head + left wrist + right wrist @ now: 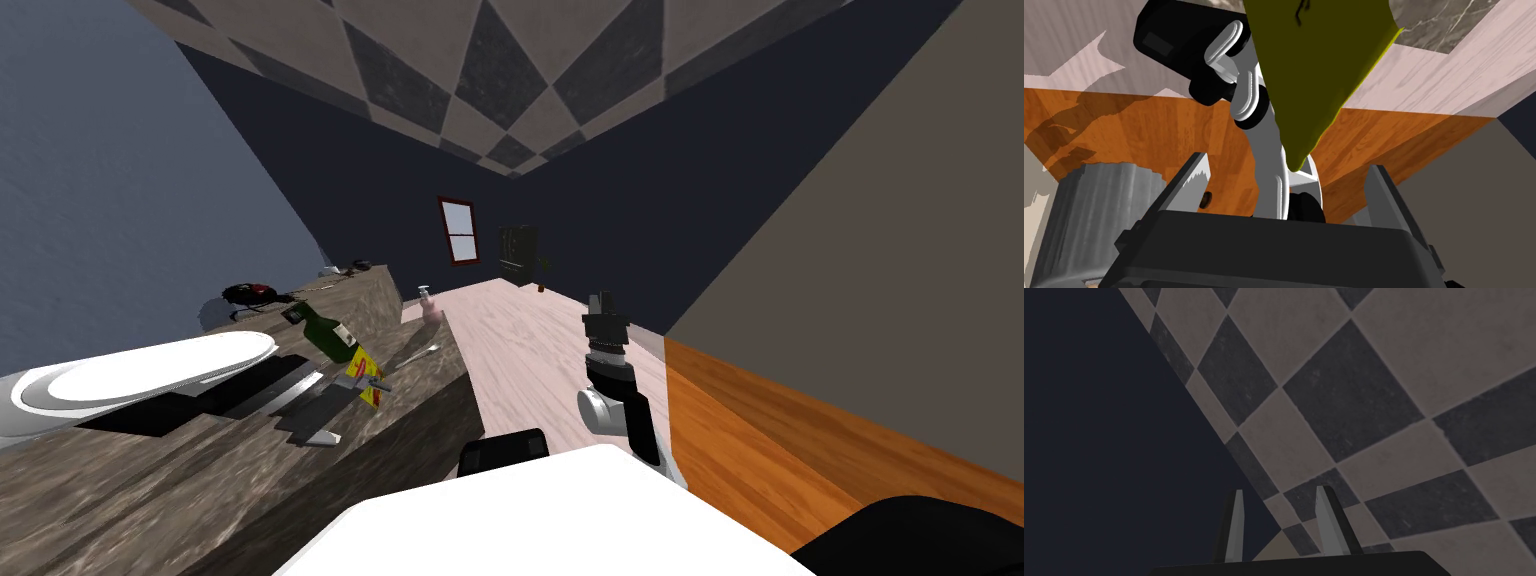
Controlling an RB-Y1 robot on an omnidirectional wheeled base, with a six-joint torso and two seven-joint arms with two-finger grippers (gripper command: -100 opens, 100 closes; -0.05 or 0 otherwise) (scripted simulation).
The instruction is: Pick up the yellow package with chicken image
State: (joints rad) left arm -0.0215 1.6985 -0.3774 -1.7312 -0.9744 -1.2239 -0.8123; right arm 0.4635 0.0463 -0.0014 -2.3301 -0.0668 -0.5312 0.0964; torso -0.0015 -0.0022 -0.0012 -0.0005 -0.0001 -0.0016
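Spread wide, my left claw (1285,162) has a corner of the yellow package (1319,65) between its fingers, and neither finger presses it. That package sits near the counter's (150,480) floorward edge, just beside a green bottle (328,332). Right claw (1280,489) is raised, fingers narrowly apart.

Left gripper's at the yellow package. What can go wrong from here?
1. The left gripper stands open with just one corner of the flat yellow package between its fingers; closing here may pinch that corner alone and slip.
2. The dark green bottle sits close beside the package on the grey-brown counter; lifting may knock it.
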